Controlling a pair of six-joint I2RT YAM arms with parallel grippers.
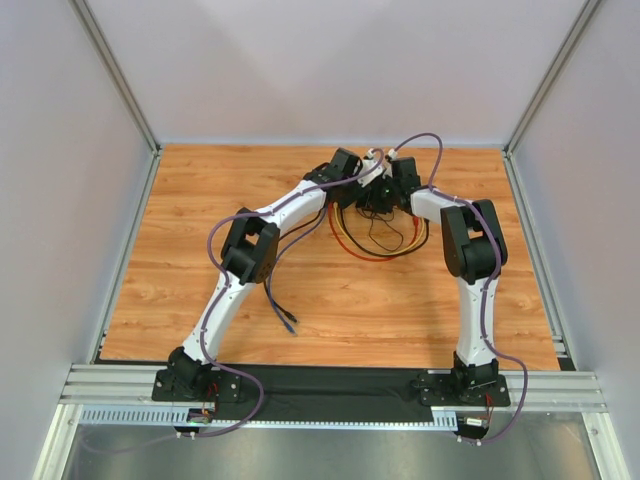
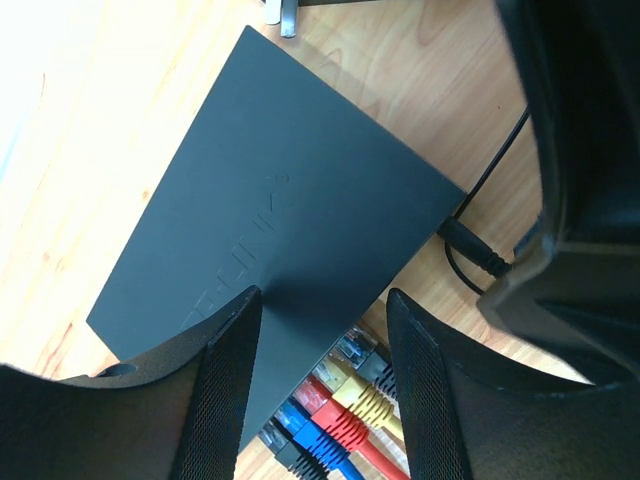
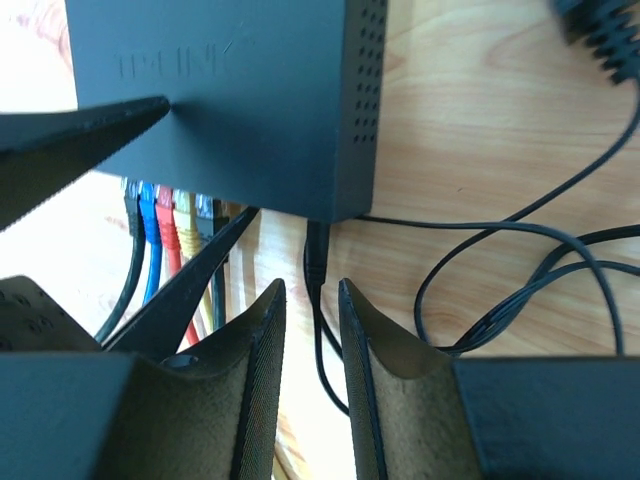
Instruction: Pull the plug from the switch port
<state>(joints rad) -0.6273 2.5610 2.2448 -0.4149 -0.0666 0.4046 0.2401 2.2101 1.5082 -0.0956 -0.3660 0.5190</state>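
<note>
The left arm (image 1: pixel 240 255) leaned forward and inward from its base, elbow raised, wrist low over the far middle of the surface (image 1: pixel 400 300). The left gripper (image 2: pixel 322 300) had its fingers spread wide. One tip lay on the top face of the switch (image 2: pixel 270 210). The other sat at the port-side edge, just above the row of network plugs (image 2: pixel 335 410) in black, blue, red and yellow. This looked like a brace to stop the light box sliding when a plug is tugged, but whether the fingers actually pressed on it could not be told.

The switch lay flat on the surface between the two wrists, its ports facing the arms' bases.

Towards the right end of that port side, a black power plug (image 3: pixel 317 250) was seated in its socket. Its thin wire (image 3: pixel 520 235) looped away to the right, where the power adapter (image 3: pixel 605 30) lay. The right gripper (image 3: pixel 310 288) was lined up just short of this plug, fingers only narrowly apart. The wire ran down the gap with wood showing either side, so nothing was clamped yet. The alignment suggested a straight pull back along the socket.

The right arm (image 1: pixel 470 245) rose from its base, folded at the elbow and reached inward, mirroring its partner.
</note>
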